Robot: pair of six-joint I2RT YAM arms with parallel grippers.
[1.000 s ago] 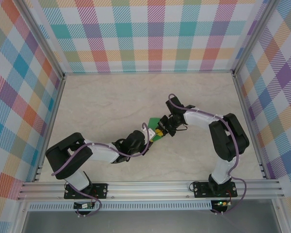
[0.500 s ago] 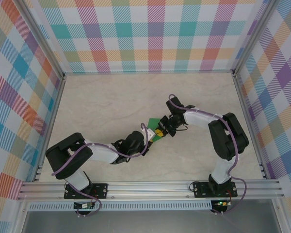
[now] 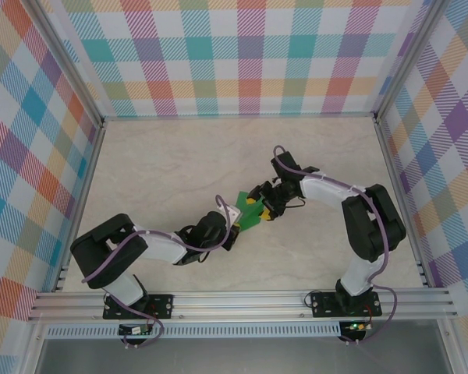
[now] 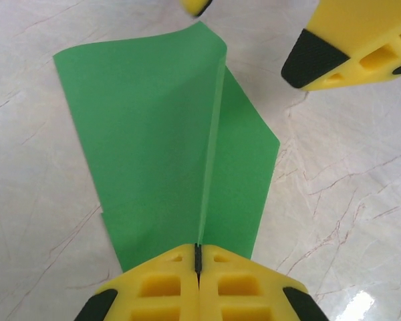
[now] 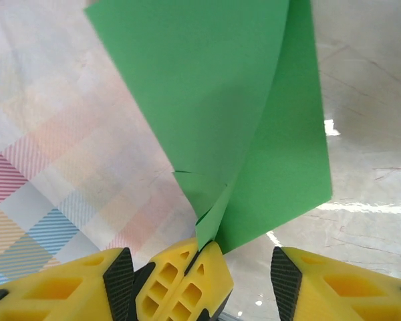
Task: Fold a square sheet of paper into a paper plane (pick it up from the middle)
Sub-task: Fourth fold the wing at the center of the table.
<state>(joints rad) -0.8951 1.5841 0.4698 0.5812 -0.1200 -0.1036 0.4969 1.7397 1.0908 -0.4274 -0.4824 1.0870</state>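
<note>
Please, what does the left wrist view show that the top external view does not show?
Left wrist: the left gripper has its jaws shut on the raised crease of the green paper. Top external: the left arm and right arm, the checked walls and the metal frame. Both: the paper, the marble table and the right gripper near it.

Robot lab test cell: marble-look bench (image 3: 156,164) boxed in by alu extrusion frame (image 3: 242,300), pastel plaid backdrop walls (image 3: 242,54) on 3 sides; left arm (image 3: 152,249) & right arm (image 3: 366,226) bolted to front rail, cabling exposed.
</note>
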